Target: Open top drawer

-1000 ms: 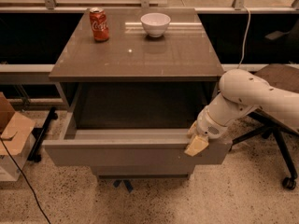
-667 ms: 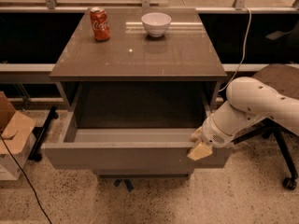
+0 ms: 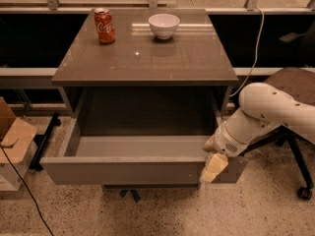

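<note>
The top drawer (image 3: 123, 170) of the grey-taupe cabinet stands pulled far out, its deep plain grey box showing nothing inside. Its flat handleless front faces me at the bottom. My gripper (image 3: 212, 165) is at the drawer's right front corner, one cream finger (image 3: 210, 170) hanging over the front panel and the other by the inner side of the rim. The white arm reaches in from the right. The two lower drawers are hidden under the open one.
A red cola can (image 3: 104, 26) and a white bowl (image 3: 164, 25) stand at the back of the cabinet top (image 3: 147, 58). An office chair (image 3: 295, 132) is at the right, a cardboard box (image 3: 12, 141) at the left, a cable on the floor.
The drawer has come a little further out toward me. The gripper and arm have moved toward me with its front corner.
</note>
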Robot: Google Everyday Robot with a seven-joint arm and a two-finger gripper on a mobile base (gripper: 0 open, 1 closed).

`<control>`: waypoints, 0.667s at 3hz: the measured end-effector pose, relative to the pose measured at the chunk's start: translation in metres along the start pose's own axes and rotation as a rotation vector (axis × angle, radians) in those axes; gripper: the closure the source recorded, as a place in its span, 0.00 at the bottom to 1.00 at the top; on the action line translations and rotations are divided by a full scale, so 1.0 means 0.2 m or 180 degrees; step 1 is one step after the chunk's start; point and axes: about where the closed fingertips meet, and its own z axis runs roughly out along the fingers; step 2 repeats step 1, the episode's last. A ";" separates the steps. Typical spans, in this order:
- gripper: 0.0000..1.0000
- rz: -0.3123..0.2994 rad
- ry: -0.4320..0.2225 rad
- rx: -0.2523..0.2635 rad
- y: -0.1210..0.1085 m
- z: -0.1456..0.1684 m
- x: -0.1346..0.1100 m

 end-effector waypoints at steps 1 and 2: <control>0.00 -0.0001 0.0001 -0.0003 0.00 0.00 0.00; 0.00 -0.0001 0.0001 -0.0003 0.00 0.00 0.00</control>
